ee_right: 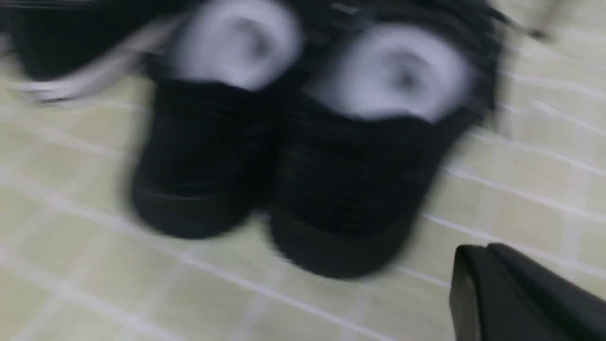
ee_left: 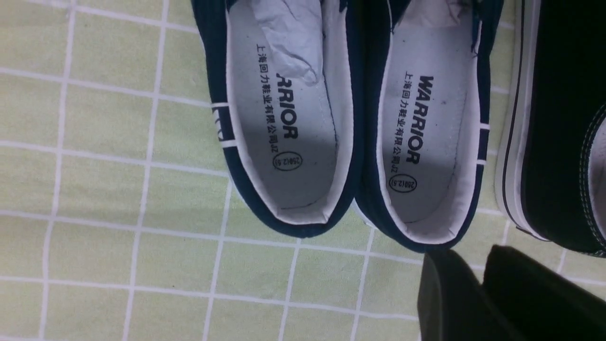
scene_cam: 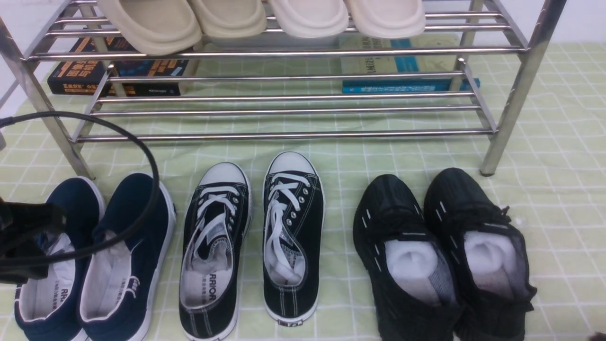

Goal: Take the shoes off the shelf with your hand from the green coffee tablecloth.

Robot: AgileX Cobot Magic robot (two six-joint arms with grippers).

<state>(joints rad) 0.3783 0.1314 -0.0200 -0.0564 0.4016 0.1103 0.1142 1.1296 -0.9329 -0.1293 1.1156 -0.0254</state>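
Observation:
The black canvas sneakers with white laces stand side by side on the pale green grid cloth, in front of the steel rack, toes toward it. One sneaker's side shows in the left wrist view. My left gripper hovers over the left navy slip-on; its fingers are partly open and hold nothing. My right gripper is shut and empty, near the heels of the black mesh trainers. That view is blurred.
Navy slip-ons stand left of the sneakers, the black mesh trainers to the right. Several beige slippers lie on the rack's top tier. Books lie under the rack. A black cable loops over the navy shoes.

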